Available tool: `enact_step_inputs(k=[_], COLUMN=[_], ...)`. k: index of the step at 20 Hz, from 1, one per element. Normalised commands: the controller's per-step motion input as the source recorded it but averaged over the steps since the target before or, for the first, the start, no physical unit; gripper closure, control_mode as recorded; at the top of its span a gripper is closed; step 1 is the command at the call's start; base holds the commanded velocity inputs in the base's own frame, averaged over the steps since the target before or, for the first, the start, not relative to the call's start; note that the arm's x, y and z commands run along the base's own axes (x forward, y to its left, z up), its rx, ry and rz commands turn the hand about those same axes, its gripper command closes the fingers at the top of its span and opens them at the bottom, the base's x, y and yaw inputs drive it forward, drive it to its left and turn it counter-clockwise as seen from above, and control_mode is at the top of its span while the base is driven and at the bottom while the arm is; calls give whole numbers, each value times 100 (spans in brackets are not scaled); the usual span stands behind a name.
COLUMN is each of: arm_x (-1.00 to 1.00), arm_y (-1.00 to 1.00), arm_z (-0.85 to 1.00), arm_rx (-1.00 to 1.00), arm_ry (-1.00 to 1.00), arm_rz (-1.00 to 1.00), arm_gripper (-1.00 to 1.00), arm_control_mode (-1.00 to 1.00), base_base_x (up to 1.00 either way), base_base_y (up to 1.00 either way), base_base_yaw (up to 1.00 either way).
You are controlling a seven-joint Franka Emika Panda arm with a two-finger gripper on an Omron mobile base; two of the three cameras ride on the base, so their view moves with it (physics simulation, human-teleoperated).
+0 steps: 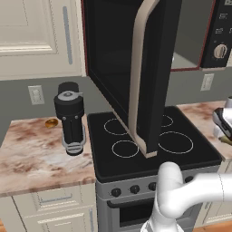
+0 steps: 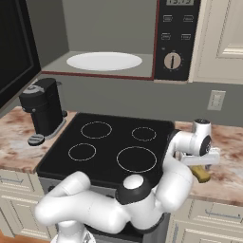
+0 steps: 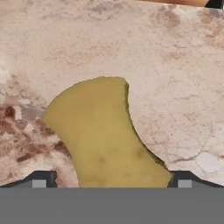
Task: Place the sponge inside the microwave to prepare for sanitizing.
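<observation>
We find the dull-yellow, olive-tinged sponge [image 3: 103, 135] lying flat on the marbled pink-and-brown stone counter [image 3: 175, 65] to the right of the black glass stovetop [image 2: 111, 142]. In the hand view its top face is matte and faintly spotted, with a curved, waisted outline — broad at the far end, pinched on its right flank, widening again toward the camera. A thin dark shadow line runs along its right edge. In the left base view only a small olive corner of it [image 2: 202, 174] shows beneath the hand.

The white arm's two-finger gripper [image 3: 111, 183] hangs directly above the sponge, pointing down at the counter. Its two dark fingertips [image 3: 40, 180] stand at their widest, one on each side of the sponge's near end; we cannot tell whether either pad touches it. Nothing is clamped between them.

The large black microwave [image 2: 142, 42] sits above the stovetop with its dark glass door [image 1: 122, 68] swung wide open — the beige-pink handle [image 1: 138, 77] hangs over the burner rings in the left base view. Inside, a round white turntable plate [image 2: 104, 60] rests on the grey floor of the cavity. The black control panel with its round knob [image 2: 172, 60] is to the right of the opening.

A black coffee machine [image 1: 70, 115] stands on the counter left of the stovetop, with a round amber-brown disc [image 1: 51, 122] just beside it.
</observation>
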Motion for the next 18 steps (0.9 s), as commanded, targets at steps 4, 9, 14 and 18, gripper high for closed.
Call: enact_step_inputs(k=[4, 9, 14, 18], arm_x=[-14, -51, -61, -29], arm_y=[-43, -37, -43, -53], arm_z=[0, 0, 0, -3], arm_rx=[0, 0, 2, 1], arm_ry=[-1, 0, 0, 0], arm_rz=[30, 34, 31, 23], arm_gripper=[-100, -100, -100, -100], arm_control_mode=[-100, -100, -100, -100], base_base_x=[0, 0, 0, 0], base_base_y=[0, 0, 0, 0], base_base_yaw=[0, 0, 0, 0])
